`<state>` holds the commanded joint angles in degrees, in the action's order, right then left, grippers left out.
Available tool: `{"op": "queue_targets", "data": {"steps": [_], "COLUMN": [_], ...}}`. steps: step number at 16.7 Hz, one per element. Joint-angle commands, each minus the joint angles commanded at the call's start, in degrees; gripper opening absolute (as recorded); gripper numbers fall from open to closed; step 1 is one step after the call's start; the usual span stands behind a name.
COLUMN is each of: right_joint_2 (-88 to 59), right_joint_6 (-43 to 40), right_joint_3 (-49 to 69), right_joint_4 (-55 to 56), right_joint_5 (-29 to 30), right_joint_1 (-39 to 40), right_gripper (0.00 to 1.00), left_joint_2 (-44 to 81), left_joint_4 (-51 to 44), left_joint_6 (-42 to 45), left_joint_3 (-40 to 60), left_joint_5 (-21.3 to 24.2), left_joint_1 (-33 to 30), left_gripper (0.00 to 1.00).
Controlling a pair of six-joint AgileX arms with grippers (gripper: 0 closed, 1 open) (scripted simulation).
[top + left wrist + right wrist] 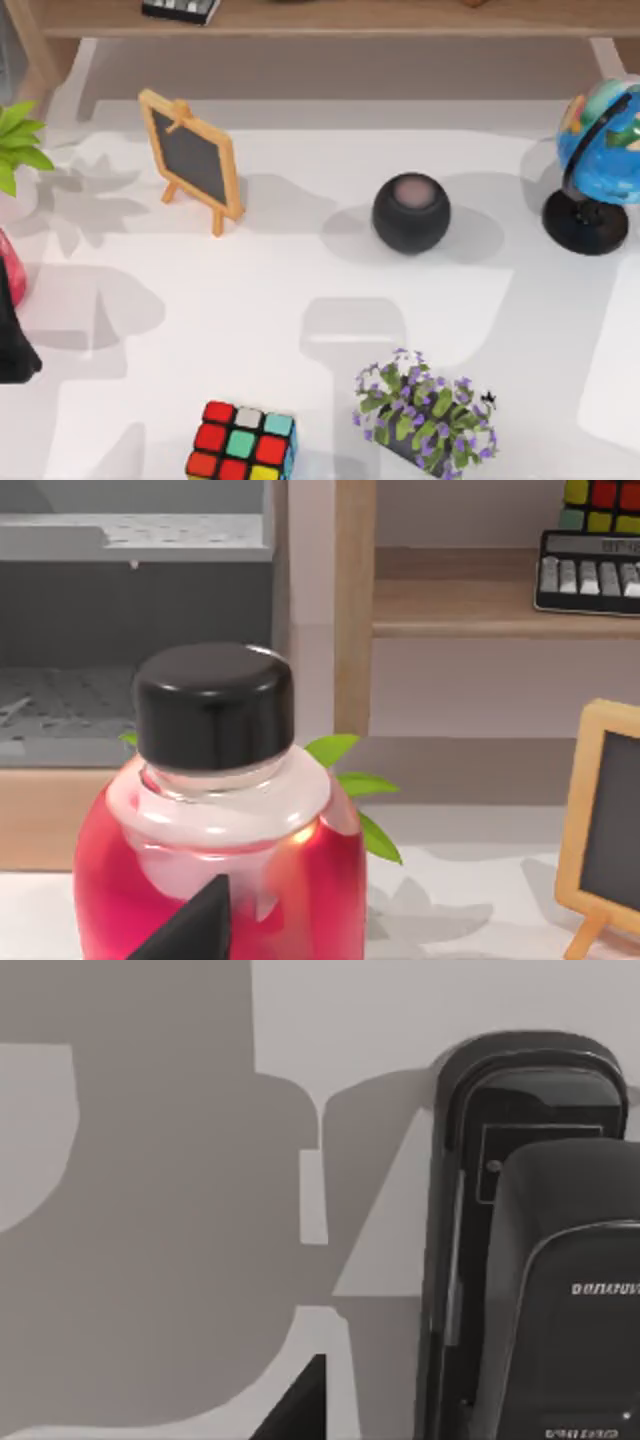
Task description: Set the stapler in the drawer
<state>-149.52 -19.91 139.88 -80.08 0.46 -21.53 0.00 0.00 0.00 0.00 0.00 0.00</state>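
From above, the white table (pixel 300 300) carries a small wood-framed chalkboard easel (pixel 192 158), a dark round speaker (pixel 411 213), a blue globe on a black stand (pixel 598 150), a multicoloured puzzle cube (pixel 241 443) and a potted purple-flowered plant (pixel 428 413). The left wrist view faces a red bottle with a black cap (pixel 220 810), just ahead of that camera. In the right wrist view, the black stapler (pixel 530 1240) lies on the table. I cannot tell how either gripper's fingers stand.
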Motion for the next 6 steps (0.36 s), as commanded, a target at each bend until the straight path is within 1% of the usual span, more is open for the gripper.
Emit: {"op": "queue_targets", "data": {"steps": [1,6], "right_joint_2": [0.0,0.0], "right_joint_6": [0.0,0.0], "right_joint_3": [0.0,0.0], "right_joint_4": [0.0,0.0], "right_joint_5": [0.0,0.0], "right_joint_1": [0.0,0.0], "right_gripper": [1.0,1.0], "left_joint_2": [0.0,0.0], "left_joint_4": [0.0,0.0], "left_joint_6": [0.0,0.0], "left_joint_3": [0.0,0.0], "left_joint_5": [0.0,0.0], "left_joint_1": [0.0,0.0], "left_gripper": [1.0,1.0]}}
